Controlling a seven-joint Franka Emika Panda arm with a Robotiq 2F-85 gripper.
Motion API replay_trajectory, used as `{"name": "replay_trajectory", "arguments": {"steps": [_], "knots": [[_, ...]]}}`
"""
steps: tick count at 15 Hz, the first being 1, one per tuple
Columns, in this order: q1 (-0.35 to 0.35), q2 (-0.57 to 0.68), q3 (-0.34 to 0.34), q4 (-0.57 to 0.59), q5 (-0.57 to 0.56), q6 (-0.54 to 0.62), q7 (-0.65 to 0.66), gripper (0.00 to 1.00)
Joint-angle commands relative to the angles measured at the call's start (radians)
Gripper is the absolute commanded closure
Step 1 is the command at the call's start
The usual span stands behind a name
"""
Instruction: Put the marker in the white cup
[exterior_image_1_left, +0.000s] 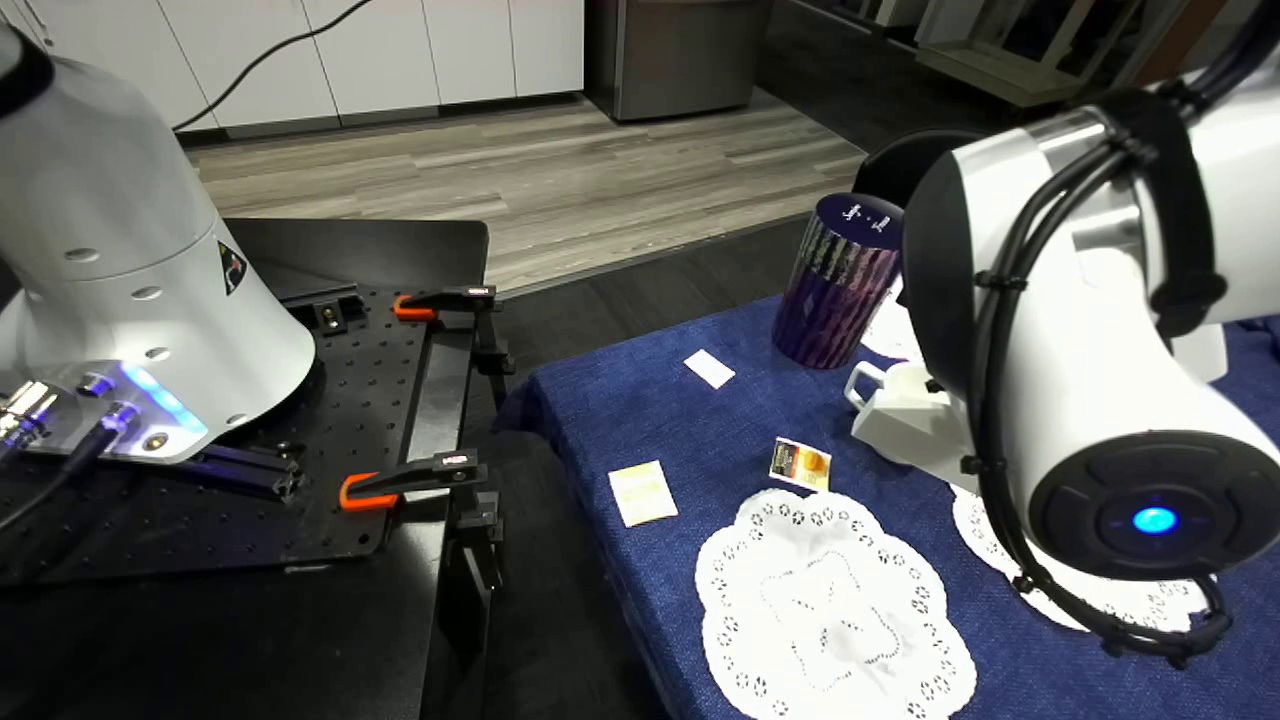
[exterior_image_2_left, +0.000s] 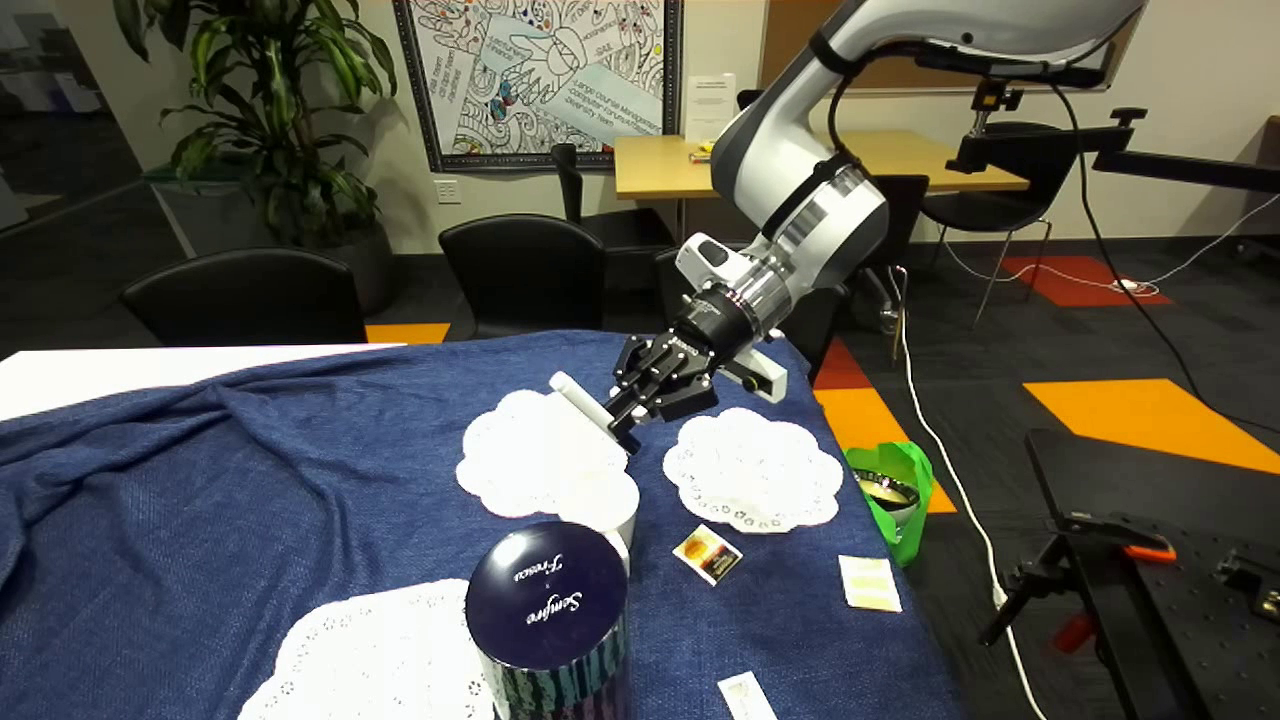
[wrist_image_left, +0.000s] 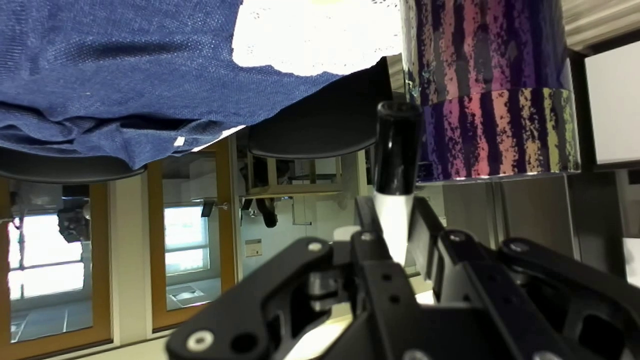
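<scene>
The marker (exterior_image_2_left: 582, 400) is in my gripper (exterior_image_2_left: 624, 422), off the table and tilted in an exterior view. Its white body points up-left and its black end down-right. In the wrist view, the marker (wrist_image_left: 395, 220) sits between the fingertips of the gripper (wrist_image_left: 394, 212), black end outward. The squat white cup (exterior_image_2_left: 612, 505) stands on the blue cloth, below the marker in that exterior picture and partly hidden by the tall striped cup. In an exterior view, its handle and rim (exterior_image_1_left: 893, 384) show beside the arm, which hides the gripper and marker. The cup is out of the wrist view.
The tall dark purple striped cup (exterior_image_1_left: 838, 285) stands close to the white cup; it also shows in an exterior view (exterior_image_2_left: 550, 600) and the wrist view (wrist_image_left: 492, 90). White lace doilies (exterior_image_2_left: 752, 470) and small cards (exterior_image_1_left: 800, 465) lie on the blue cloth (exterior_image_1_left: 640, 390).
</scene>
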Motion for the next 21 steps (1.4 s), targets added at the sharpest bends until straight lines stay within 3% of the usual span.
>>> {"name": "replay_trajectory", "arguments": {"steps": [1,13,21], "knots": [[0.008,0.019,-0.017,0.02,0.034,-0.043,-0.034,0.95],[-0.018,0.169,-0.023,0.115,0.094,-0.204,-0.109,0.95],[-0.021,0.257,-0.03,0.193,0.116,-0.214,-0.107,0.95]]}}
